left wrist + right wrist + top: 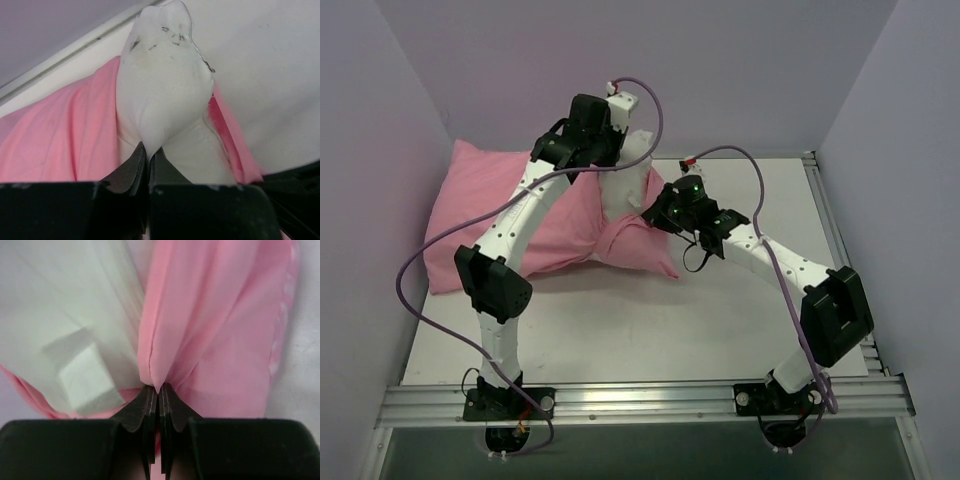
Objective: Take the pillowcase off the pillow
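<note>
While left pincer (148,150) pinches bare corner of pillow (162,85), raised above table (720,310), right pincer (158,389) is pressed together on pillowcase (200,330) hem at mouth. Covered bulk lies left of both pincers, long axis running from mouth toward left wall (380,150). Judgement: pull grips apart along that axis. Wall blocks left; open table lies right, nearer right pincer.

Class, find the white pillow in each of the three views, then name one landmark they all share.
Top external: pillow pokes up just above centre.
Left wrist: pillow fills the centre, nipped by the left pincer.
Right wrist: pillow at upper left.
Shared landmark: pink pillowcase beside it.
</note>
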Robot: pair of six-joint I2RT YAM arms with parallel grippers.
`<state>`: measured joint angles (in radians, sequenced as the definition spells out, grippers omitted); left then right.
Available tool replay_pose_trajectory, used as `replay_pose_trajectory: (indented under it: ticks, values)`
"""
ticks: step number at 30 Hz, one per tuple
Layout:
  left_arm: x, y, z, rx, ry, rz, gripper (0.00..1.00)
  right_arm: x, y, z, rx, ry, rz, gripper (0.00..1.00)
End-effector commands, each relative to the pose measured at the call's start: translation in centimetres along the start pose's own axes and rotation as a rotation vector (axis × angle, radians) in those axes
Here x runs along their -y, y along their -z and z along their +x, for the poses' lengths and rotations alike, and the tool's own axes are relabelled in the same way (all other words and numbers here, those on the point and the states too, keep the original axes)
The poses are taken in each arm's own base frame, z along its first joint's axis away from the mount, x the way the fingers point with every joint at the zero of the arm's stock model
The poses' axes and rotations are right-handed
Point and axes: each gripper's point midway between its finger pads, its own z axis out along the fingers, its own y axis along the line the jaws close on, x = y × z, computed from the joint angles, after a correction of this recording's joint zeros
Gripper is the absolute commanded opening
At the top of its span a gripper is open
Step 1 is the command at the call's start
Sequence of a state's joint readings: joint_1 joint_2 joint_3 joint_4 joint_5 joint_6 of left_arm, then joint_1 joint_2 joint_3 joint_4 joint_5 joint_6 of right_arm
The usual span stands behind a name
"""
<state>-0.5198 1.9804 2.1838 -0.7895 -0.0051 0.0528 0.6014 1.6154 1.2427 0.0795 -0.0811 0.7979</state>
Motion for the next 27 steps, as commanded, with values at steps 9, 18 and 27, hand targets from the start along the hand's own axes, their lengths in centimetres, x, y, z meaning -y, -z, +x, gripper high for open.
replay_pose_trajectory:
  ticks: [9,18,27]
  values:
    - [-14.2,8.6,-11.4,0.379,0.099,-0.335,0.02,8.0,3.9,7.2,-0.206,0.139,0.171,0.00]
    - [-17.9,15.2,-14.2,0.517,0.151,-0.371,0.02,13.7,2.0,12.2,-0.338,0.173,0.168,0.00]
    - [-10.7,13.1,-10.4,0.406,0.249,-0.040,0.02,7.9,0.7,7.2,-0.242,0.294,-0.037,0.00]
